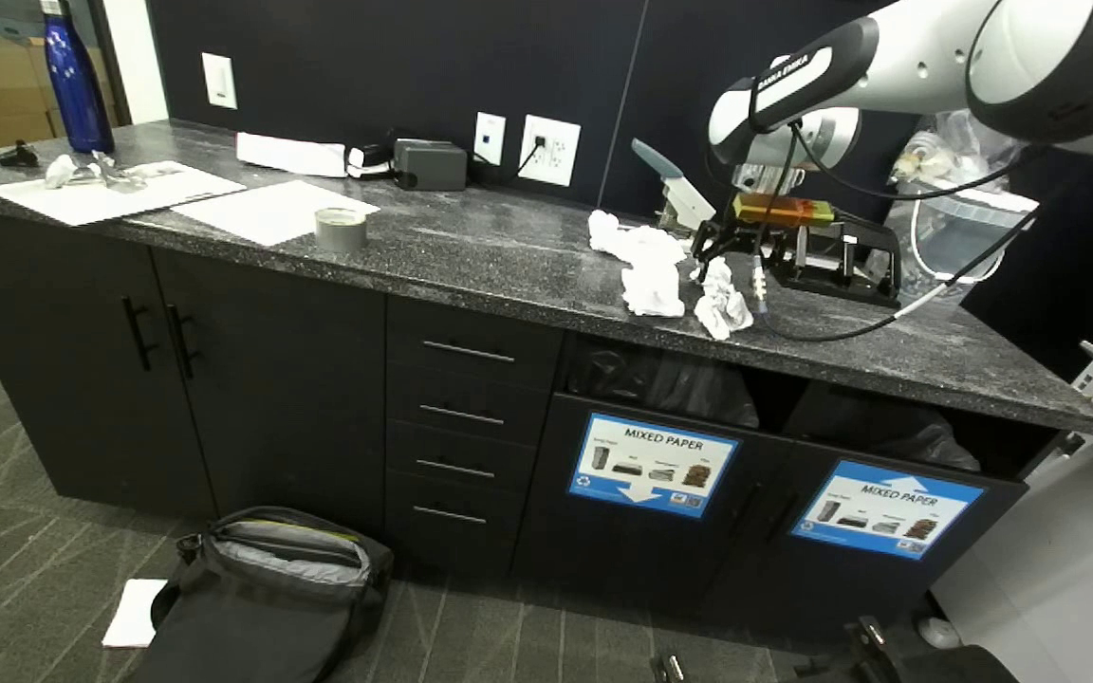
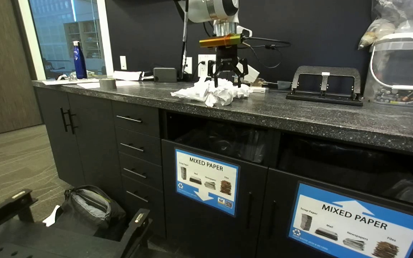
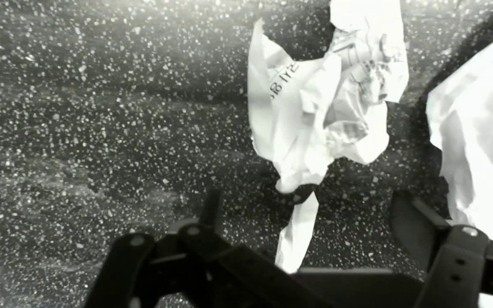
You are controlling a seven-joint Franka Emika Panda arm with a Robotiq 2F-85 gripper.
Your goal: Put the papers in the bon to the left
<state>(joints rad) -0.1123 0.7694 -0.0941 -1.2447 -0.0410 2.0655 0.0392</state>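
Crumpled white papers (image 2: 212, 95) lie bunched on the dark speckled counter, close to its front edge, in both exterior views. The wrist view shows a printed wad (image 3: 293, 111) just ahead of the fingers, a narrow paper scrap (image 3: 298, 235) between them and a larger wad (image 3: 482, 141) beside the right finger. My gripper (image 2: 227, 85) points down low over the bunch, its jaws wide apart, gripping nothing. Whether the fingertips touch paper I cannot tell. Below the counter, the left bon (image 1: 622, 545) has a blue-edged MIXED PAPER label (image 1: 653, 465) and a dark slot above its front, with a plastic liner inside.
A similar bin (image 1: 822, 579) adjoins on the right. A black hole punch (image 2: 324, 86) and a clear bucket (image 2: 403, 71) stand right of the gripper. Leftward are a tape roll (image 1: 341, 230), flat sheets (image 1: 271, 211) and a blue bottle (image 1: 77, 85). A cable (image 1: 841, 334) trails over the counter.
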